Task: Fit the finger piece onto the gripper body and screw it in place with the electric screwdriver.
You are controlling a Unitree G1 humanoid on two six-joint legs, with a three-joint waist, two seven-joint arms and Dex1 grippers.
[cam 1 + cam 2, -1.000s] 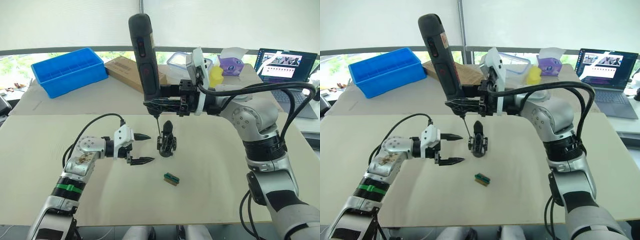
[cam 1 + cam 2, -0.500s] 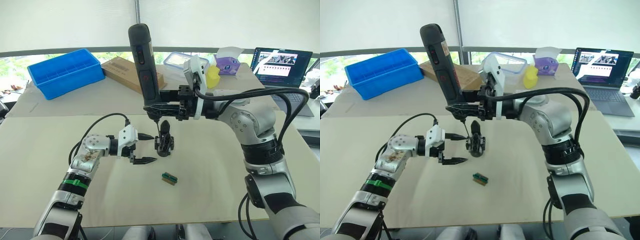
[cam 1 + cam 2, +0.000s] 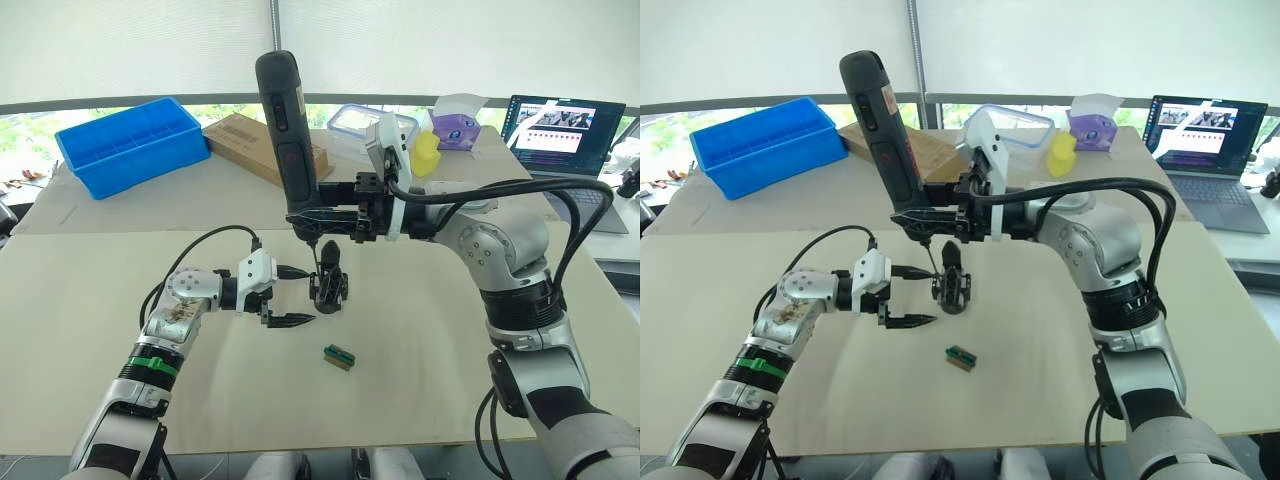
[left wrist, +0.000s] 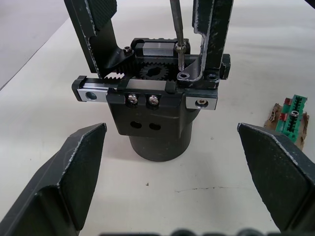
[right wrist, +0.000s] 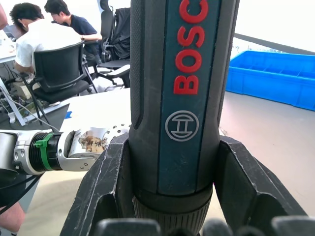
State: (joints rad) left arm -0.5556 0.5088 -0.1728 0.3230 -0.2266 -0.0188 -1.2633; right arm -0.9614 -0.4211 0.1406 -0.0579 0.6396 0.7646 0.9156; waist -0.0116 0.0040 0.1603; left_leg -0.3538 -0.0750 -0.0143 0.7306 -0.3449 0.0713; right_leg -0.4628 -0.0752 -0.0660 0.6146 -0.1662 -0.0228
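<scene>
Standing upright on its round base near the middle of the worktop [image 3: 480,380], the gripper body [image 3: 329,288] looks stiff and compact but probably tips easily; the base seems the safest place to hold it. The screwdriver bit [image 4: 178,34] touches a screw on its top. The right end effector [image 3: 318,212] is pinching the electric screwdriver [image 3: 285,125], a rigid and likely heavy tool. The left end effector [image 3: 290,296] is spread wide just beside the body. Behind, a blue bin [image 3: 130,140] has dividers; its contents are not visible.

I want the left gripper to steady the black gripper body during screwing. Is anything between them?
Nothing visible: the open left gripper faces the black, round-based gripper body across bare table; the green-and-brown block lies off to one side.
</scene>
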